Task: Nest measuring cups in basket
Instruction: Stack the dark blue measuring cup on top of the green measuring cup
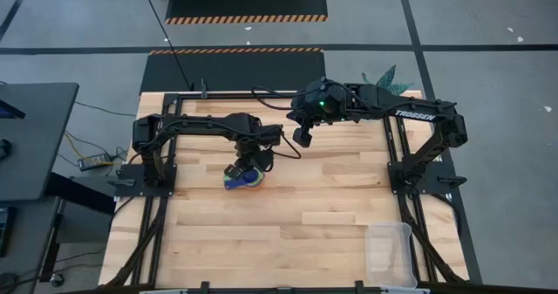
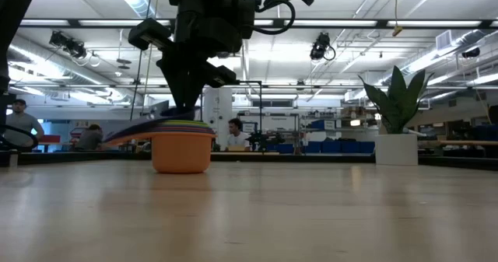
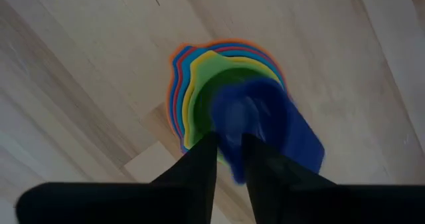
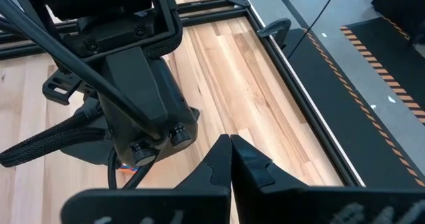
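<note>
Seating the dark blue cup (image 3: 262, 127) squarely in the stack (image 1: 245, 180) is the step as I judge it, so I want my left hand (image 3: 229, 151) to come straight down and let go only once the cup sits level in the green one. That hand is opening around the blue cup, right over the stack near the middle-left of the table (image 1: 288, 224). In the wrist view the blue handle juts off to one side while the lower handles fan the other way, so the long axes disagree; I'd turn the wrist to line them up. My right hand (image 4: 230, 159) hangs clear above the table's far side, fingers together, holding nothing. The basket (image 1: 390, 252) waits at the near right corner.
</note>
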You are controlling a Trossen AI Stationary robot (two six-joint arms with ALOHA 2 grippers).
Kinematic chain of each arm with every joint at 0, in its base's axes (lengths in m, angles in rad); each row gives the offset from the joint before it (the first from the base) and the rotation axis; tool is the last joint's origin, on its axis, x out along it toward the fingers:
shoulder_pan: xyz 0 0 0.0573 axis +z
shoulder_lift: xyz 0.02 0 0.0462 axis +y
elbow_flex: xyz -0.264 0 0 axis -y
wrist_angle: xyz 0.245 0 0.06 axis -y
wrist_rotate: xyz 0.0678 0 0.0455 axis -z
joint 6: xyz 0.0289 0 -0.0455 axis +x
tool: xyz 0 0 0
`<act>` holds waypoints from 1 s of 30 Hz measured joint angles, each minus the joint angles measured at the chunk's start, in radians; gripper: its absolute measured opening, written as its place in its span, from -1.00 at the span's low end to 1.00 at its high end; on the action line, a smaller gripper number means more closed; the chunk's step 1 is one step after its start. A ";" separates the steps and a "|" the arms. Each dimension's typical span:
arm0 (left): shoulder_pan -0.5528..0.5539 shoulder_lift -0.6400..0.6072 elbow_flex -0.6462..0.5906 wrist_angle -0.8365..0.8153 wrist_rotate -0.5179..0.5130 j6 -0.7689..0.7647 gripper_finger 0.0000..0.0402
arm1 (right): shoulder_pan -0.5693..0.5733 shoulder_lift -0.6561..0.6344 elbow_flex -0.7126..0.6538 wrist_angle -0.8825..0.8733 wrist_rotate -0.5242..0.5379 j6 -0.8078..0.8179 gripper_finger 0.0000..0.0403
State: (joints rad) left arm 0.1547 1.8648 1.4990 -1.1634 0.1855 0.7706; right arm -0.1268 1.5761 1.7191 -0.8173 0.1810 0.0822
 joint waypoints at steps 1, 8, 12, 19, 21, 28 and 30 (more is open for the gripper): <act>0.000 0.000 0.000 0.000 -0.001 0.000 -0.60 | 0.000 0.000 0.000 0.000 0.000 0.000 -0.99; 0.001 -0.008 0.000 -0.013 -0.047 0.000 -0.53 | 0.000 0.000 0.000 0.000 0.000 0.001 -0.99; 0.006 -0.008 0.002 -0.040 -0.054 -0.008 -0.53 | 0.000 0.000 0.000 0.001 0.000 0.003 -0.99; 0.030 -0.008 0.048 -0.174 -0.145 -0.127 -0.53 | 0.000 0.000 0.000 0.002 0.000 0.004 -0.99; 0.049 -0.008 0.048 -0.185 -0.128 -0.165 -0.55 | 0.000 0.000 0.000 0.003 0.000 0.004 -0.99; 0.134 -0.003 -0.068 -0.164 -0.025 -0.283 -0.89 | 0.000 0.000 0.000 -0.003 0.000 0.029 -0.99; 0.151 -0.003 -0.120 -0.149 -0.026 -0.296 -0.97 | 0.000 0.000 0.000 -0.008 0.000 0.030 -0.99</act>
State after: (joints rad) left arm 0.3054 1.8618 1.3791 -1.3125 0.1600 0.4744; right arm -0.1268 1.5765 1.7191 -0.8249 0.1810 0.1123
